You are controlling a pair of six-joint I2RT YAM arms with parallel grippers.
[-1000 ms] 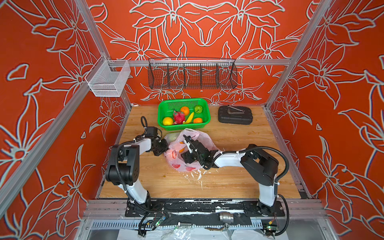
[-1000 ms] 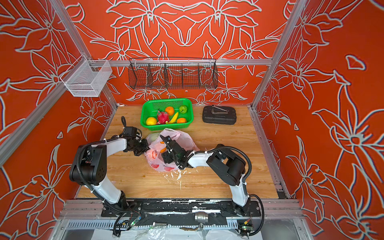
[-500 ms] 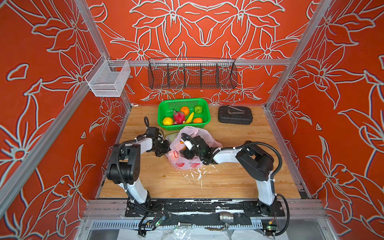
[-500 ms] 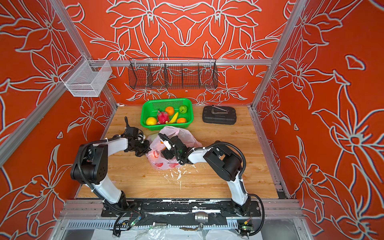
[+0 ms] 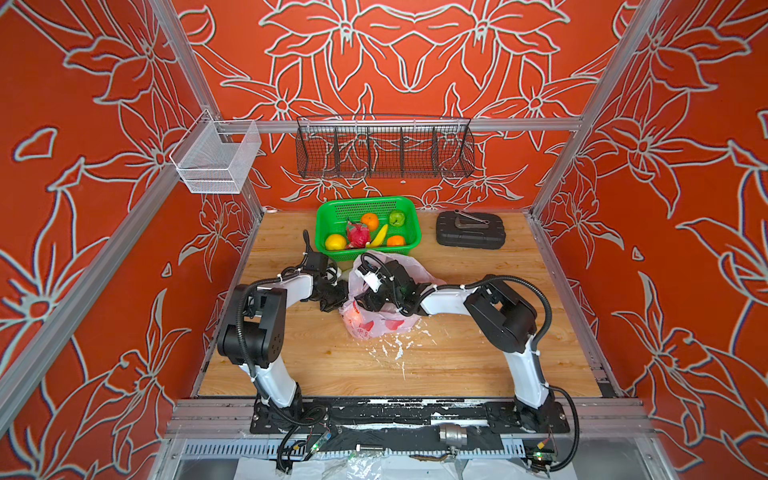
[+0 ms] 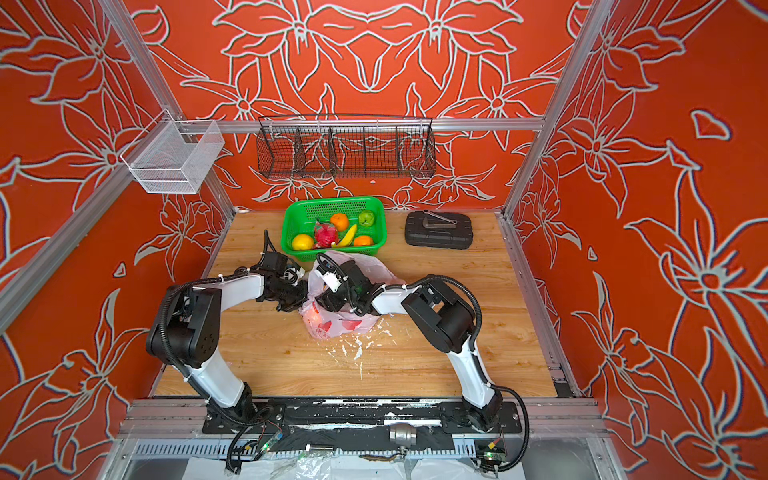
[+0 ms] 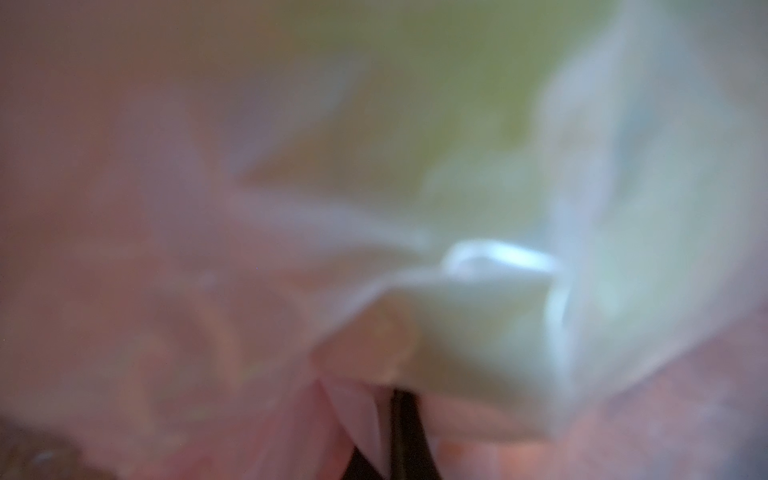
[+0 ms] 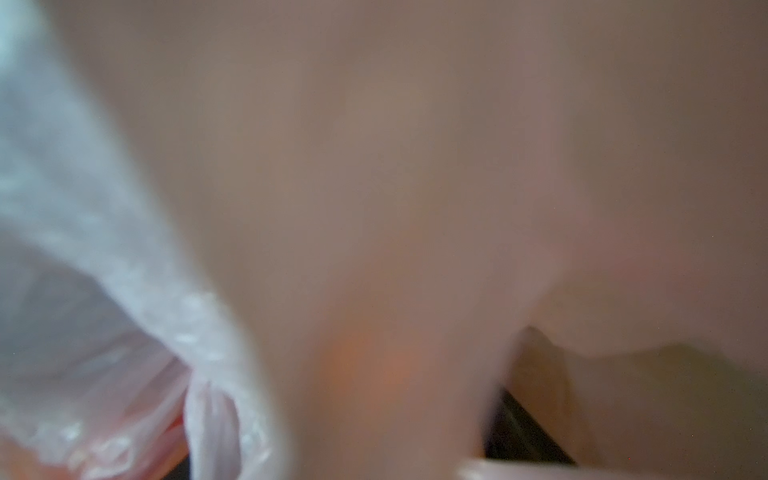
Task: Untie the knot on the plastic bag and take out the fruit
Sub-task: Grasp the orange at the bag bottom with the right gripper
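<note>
Right fingers [image 5: 366, 300] pushed deeper into bag [image 5: 376, 326], state hidden; left fingers [image 5: 333, 300] closed on its edge; fruit [image 5: 353, 319] grab likely next.

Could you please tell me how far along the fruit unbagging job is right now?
Looks partly done: fruit lies in the green basket, and no knot shows on the plastic bag. In hand: the left gripper pinches the bag's edge while the right gripper seems inside it. Remaining: an orange shape shows through the bag.
</note>
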